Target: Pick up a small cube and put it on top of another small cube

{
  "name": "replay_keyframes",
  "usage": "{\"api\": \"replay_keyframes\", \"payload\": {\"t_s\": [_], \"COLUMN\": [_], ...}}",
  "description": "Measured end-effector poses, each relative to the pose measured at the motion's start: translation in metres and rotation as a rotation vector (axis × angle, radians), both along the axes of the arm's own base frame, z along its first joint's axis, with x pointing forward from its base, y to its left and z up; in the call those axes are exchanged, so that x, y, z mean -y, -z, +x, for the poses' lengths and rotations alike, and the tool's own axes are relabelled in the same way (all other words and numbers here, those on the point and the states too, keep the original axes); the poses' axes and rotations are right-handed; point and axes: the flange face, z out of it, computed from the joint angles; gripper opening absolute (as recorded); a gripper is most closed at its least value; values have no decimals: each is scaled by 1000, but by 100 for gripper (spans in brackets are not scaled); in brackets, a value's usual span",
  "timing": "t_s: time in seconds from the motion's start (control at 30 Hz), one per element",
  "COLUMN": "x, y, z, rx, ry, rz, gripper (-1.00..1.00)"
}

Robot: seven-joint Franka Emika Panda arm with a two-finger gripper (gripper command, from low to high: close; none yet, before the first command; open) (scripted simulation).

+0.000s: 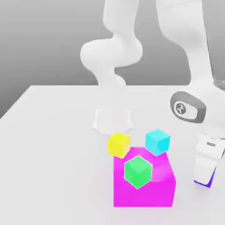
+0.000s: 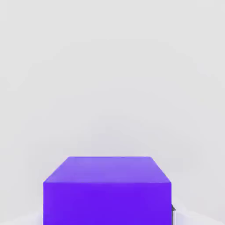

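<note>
Table (image 1: 52,132), white and level, carries the arm's base (image 1: 112,119) at about twelve o'clock from the magenta block (image 1: 143,184), the largest loose item. On or against the block sit three small cubes: a green cube (image 1: 138,172) at its centre, a yellow cube (image 1: 119,144) at about eleven o'clock, a cyan cube (image 1: 157,141) at about one o'clock. At three o'clock from the block, well apart from it, the gripper (image 1: 205,175) points down at the table, and the purple cube (image 1: 207,180) shows as a sliver of violet-blue under the white fingers (image 1: 203,169). In the hand view the purple cube (image 2: 107,190) lies square and close beneath the camera. The jaws are closed on the purple cube, which appears to rest on the table, not yet raised.

The step in hand is judged to be the lift. To do it well, raise the cube straight up before any sideways travel, so that no edge drags. Rise above the tops of the small cubes before moving toward nine o'clock. Keep the wrist level, so the cube arrives flat over its target. Which small cube is the target cannot be told.
</note>
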Motion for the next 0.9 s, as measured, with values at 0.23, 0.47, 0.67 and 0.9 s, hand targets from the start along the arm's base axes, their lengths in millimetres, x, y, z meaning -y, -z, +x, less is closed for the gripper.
{"api": "replay_keyframes", "payload": {"t_s": [0.23, 0.47, 0.67, 0.9], "x": [78, 156, 221, 264], "y": [-66, -116, -147, -136], "z": [18, 8, -16, -41], "rx": [-5, -7, -6, -2], "ry": [293, 598, 872, 1086], "rz": [7, 11, 10, 5], "gripper": [-100, -100, -100, -100]}}
